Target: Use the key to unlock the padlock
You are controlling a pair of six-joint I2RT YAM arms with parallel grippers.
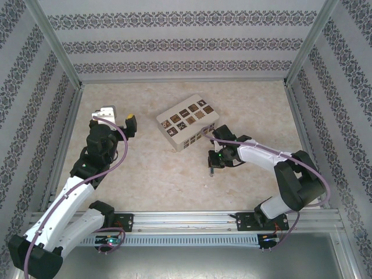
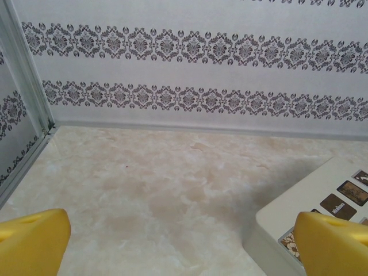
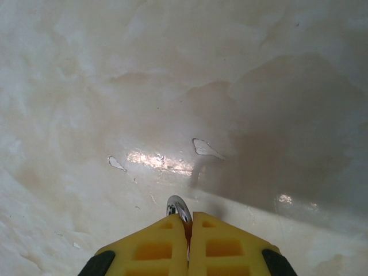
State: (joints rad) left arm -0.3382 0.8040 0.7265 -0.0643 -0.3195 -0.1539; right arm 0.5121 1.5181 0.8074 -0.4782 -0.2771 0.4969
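Yellow moulded fingers [image 3: 155, 250] of the right end effector [image 3: 188, 223] are pressing together at the bottom of the wrist view, pinching a small rounded silvery metal piece [image 3: 178, 208] that is peeking out between their tips. The rest of it is hiding between the pads, so we are unable to tell whether it belongs to the padlock or to the key. From above, the right end effector [image 1: 213, 167] is pointing down at the pale marbled beige counter [image 1: 151, 180], just in front of the cream rectangular box with dark square tiles [image 1: 187, 122]. Its load is visible there as a small thin item. That is the one place where we are finding any sign of the padlock.

Over by the box's left end, the left end effector [image 1: 119, 118] is hanging wide open with nothing between its fingers. In its wrist view their yellow tips [image 2: 34, 241] are being cut off by the lower corners.

Glare and a soft shadow are lying on the glossy counter [image 3: 172, 69]. White walls with bands of dark ornament [image 1: 174, 43] are closing it in, with aluminium posts [image 1: 55, 40] at the corners.

We are seeing the metal piece pointing straight out from the fingertips toward the counter, its long axis running in line with the slit between the fingers.
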